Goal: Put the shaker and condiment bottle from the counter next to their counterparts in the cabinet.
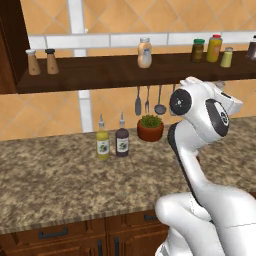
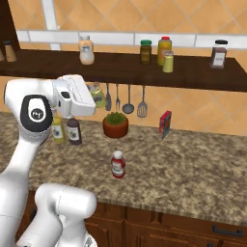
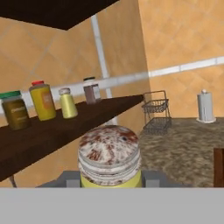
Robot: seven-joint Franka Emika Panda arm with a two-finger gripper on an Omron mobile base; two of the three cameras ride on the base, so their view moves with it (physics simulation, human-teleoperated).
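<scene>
Nearest the lens in the hand view, low in the middle of the frame, the shaker (image 3: pixel 109 156) stands with its speckled greyish top up and its yellow-green body below, long axis upright in that frame, clamped in the hand (image 3: pixel 109 178). In the right base view the shaker (image 2: pixel 98 94) shows at the upper left, just under the front edge of the cabinet (image 2: pixel 193 77), held at the end of the hand (image 2: pixel 91 99), well above the surface (image 2: pixel 193 159). Its twin shaker (image 2: pixel 168 61) stands upright on the cabinet shelf at upper centre-right, just beside a yellow red-capped bottle (image 2: pixel 164 50) and a green-lidded dark jar (image 2: pixel 145 52). A clear tan-filled bottle (image 2: pixel 86 49) stands further left on the same shelf. The red condiment bottle (image 2: pixel 118 164) stands upright on the surface, centre of the frame, white cap up, near a potted plant (image 2: pixel 115 124) and well apart from the hand.
</scene>
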